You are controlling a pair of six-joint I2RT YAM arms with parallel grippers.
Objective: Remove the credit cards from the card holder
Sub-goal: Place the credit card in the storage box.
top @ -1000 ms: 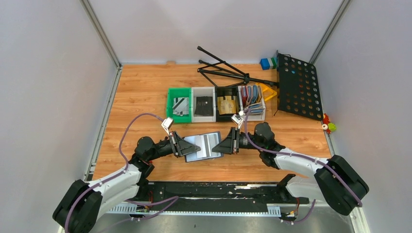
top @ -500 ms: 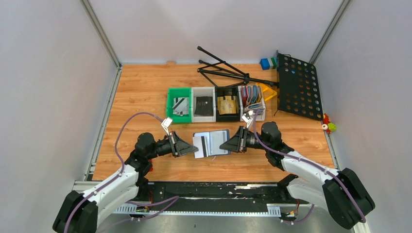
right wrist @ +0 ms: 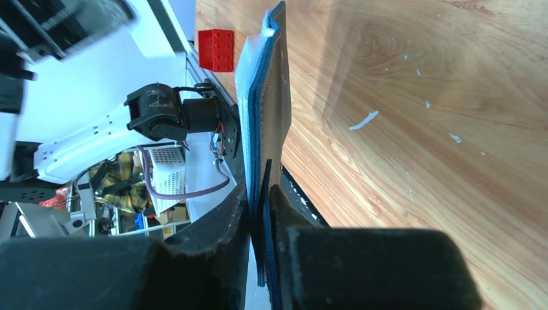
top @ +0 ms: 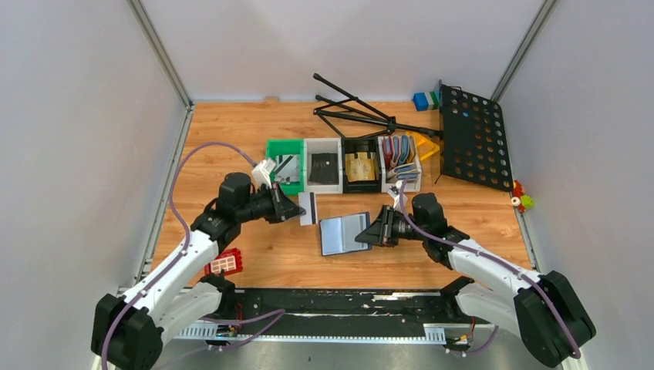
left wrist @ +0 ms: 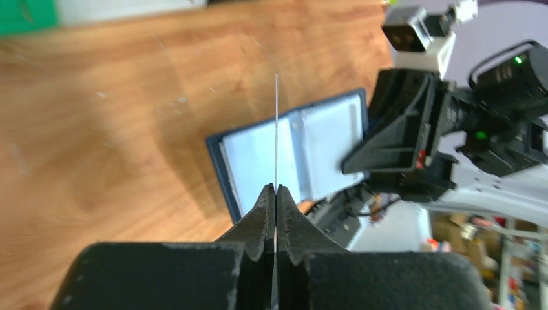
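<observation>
My left gripper is shut on a silver-grey credit card with a dark stripe and holds it clear of the card holder, just in front of the green bin. In the left wrist view the card is edge-on between the shut fingers. My right gripper is shut on the right edge of the open navy card holder, pale pockets facing up, and holds it above the table. The right wrist view shows the holder edge-on. I cannot tell whether other cards are inside.
A row of bins stands behind: green, white, black, and one with upright holders. A black perforated music stand and its legs lie at the back right. A red brick sits by the left arm.
My left gripper has pulled the striped card out of the holder and moved it back and to the left towards the green bin. The right gripper still holds the holder and has shifted it slightly.
</observation>
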